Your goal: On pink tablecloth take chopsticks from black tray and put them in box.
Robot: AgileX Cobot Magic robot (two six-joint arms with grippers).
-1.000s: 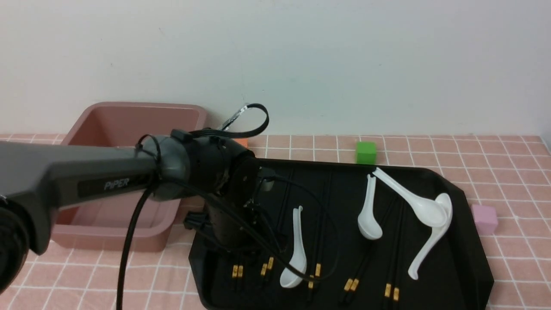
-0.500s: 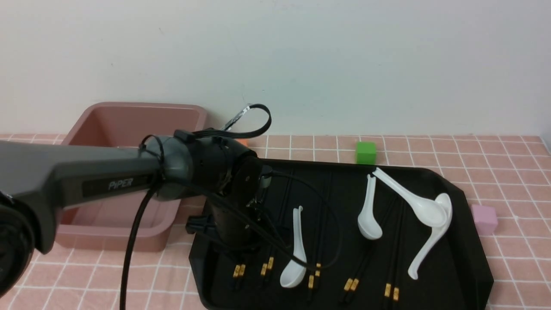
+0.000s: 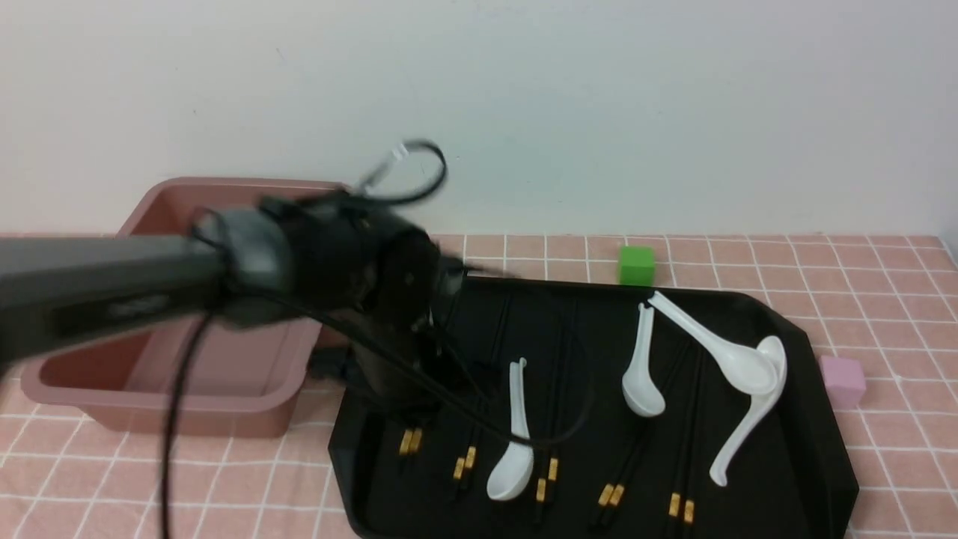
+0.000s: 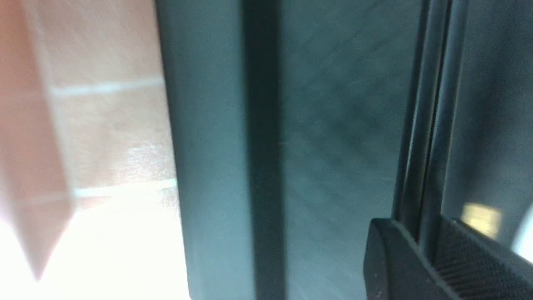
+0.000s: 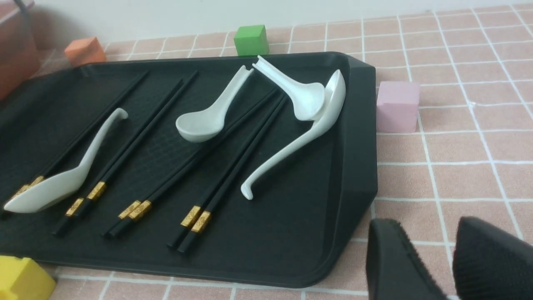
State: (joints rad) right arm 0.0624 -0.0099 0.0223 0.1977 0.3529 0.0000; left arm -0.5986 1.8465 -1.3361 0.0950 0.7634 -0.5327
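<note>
Front: left arm (image 3: 112, 292) blurred over the left end of the black tray (image 3: 823, 419), its claw hidden. Several pairs of chopsticks (image 3: 608, 494) and white spoons (image 3: 642, 374) inside the tray. Box (image 3: 187, 412) just left of the tray on the pink tablecloth (image 3: 883, 299).

Left wrist: left gripper (image 4: 424, 233) pinched tight on one pair, over the tray floor.

Right wrist: right gripper (image 5: 446, 266) slightly parted, empty, beyond the tray's right rim.

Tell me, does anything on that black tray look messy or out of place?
Slightly. At the tray's right end, two white spoons lie tangled, one bowl resting in the other. A third spoon lies across a pair of chopsticks. Nothing looks spilled.
</note>
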